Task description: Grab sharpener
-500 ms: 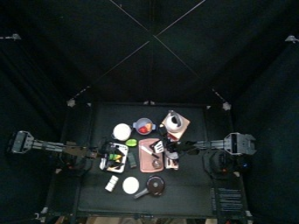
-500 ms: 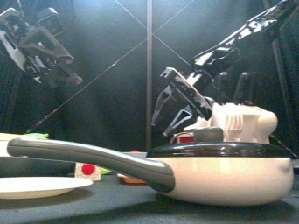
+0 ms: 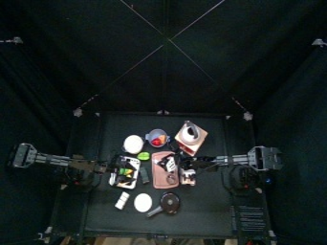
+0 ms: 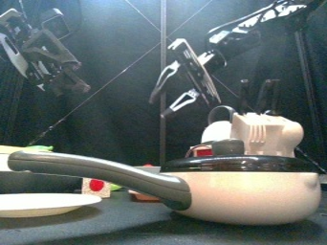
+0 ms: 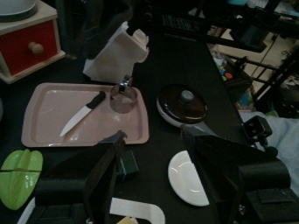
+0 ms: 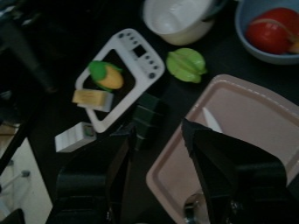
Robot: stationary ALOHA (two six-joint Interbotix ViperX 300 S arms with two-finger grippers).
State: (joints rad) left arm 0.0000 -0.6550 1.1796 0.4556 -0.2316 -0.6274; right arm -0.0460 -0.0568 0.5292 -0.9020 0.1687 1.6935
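Note:
A small grey metal piece that I take for the sharpener [image 5: 121, 96] lies on the pink tray [image 5: 47, 131] beside a white-bladed knife [image 5: 82, 114]. Its edge shows at the tray's near end in the right wrist view [image 6: 191, 208]. My right gripper [image 4: 179, 81] hangs open and empty, raised above the tray [image 3: 192, 166], which shows under its jaws [image 6: 162, 131]. My left gripper [image 5: 158, 144] is open and empty, held high at the left [image 4: 57, 67], beside the tray's left side [image 3: 107, 170].
A lidded white pot [image 4: 243, 182] with a long dark handle stands at the front. The white knife block [image 4: 262, 129] stands to the right of the tray. A white board with food [image 6: 117, 66], a green leaf [image 6: 184, 63], a blue bowl [image 6: 274, 26] and white plates [image 5: 187, 179] lie around.
My right gripper has risen well above the pot and knife block and shifted slightly. The left arm has not moved.

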